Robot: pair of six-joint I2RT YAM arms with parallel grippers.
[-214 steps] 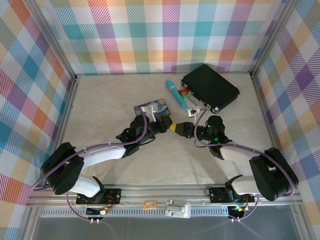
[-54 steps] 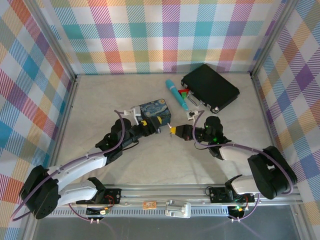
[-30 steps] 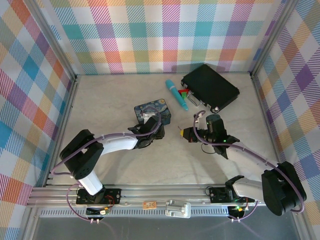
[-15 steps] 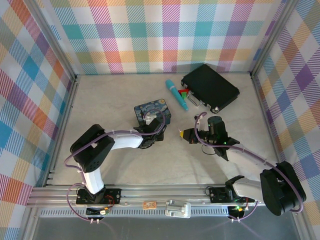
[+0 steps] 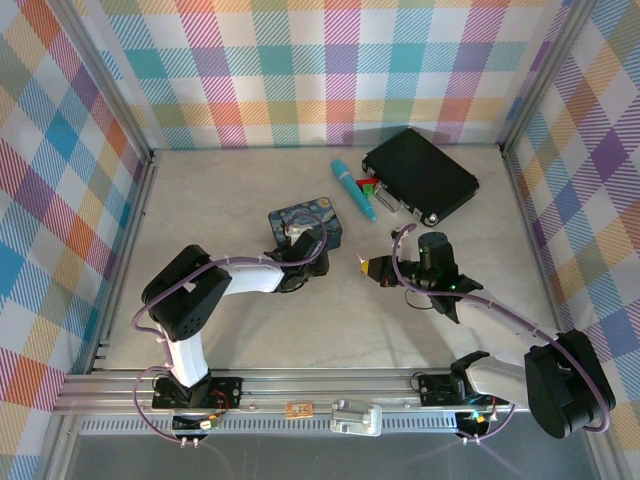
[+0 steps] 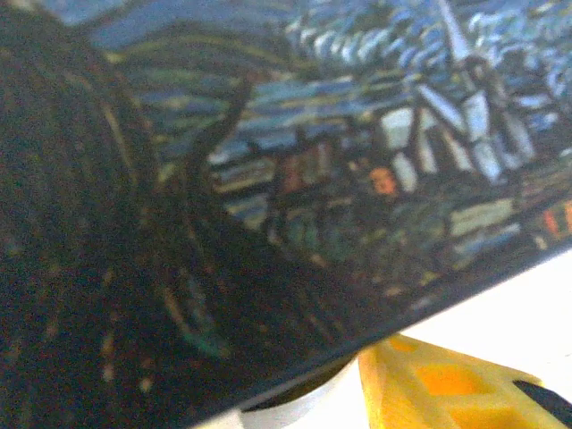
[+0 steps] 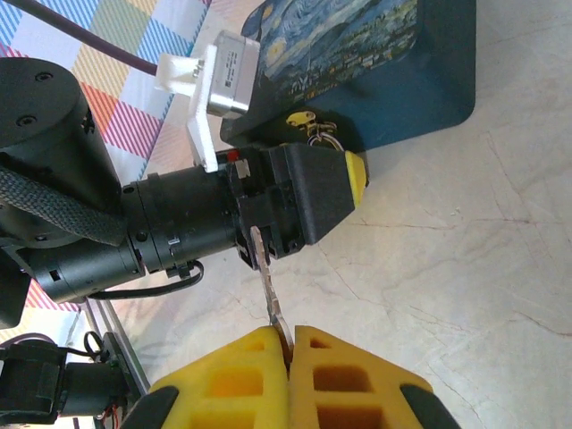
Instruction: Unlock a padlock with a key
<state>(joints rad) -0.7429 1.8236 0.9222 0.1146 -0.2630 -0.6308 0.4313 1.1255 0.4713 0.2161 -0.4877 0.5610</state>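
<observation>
My right gripper (image 7: 288, 344) has its yellow fingers shut on the head of the thin silvery key (image 7: 268, 286), whose blade points at the left gripper's black body. In the top view the right gripper (image 5: 368, 267) hovers just right of the blue-and-yellow painted tin (image 5: 305, 218). My left gripper (image 5: 300, 255) reaches against the tin's near side, its yellow tip (image 7: 356, 174) close to the tin (image 7: 357, 54). Its jaws stand at least partly open, but I cannot tell how far, or whether they are moving. A small brassy piece with wire rings (image 7: 309, 122) is fixed to the tin's side. The dark padlock itself I cannot make out.
A teal pen-like stick (image 5: 354, 189) and a big black case (image 5: 420, 175) lie at the back right, with small coloured bits between them. Plaid walls close in the pale table (image 5: 220, 200) on three sides.
The two grippers, tip to tip at first, have parted. The left arm folded back and swung its gripper against the tin. The right gripper drew slightly right, key still held.
</observation>
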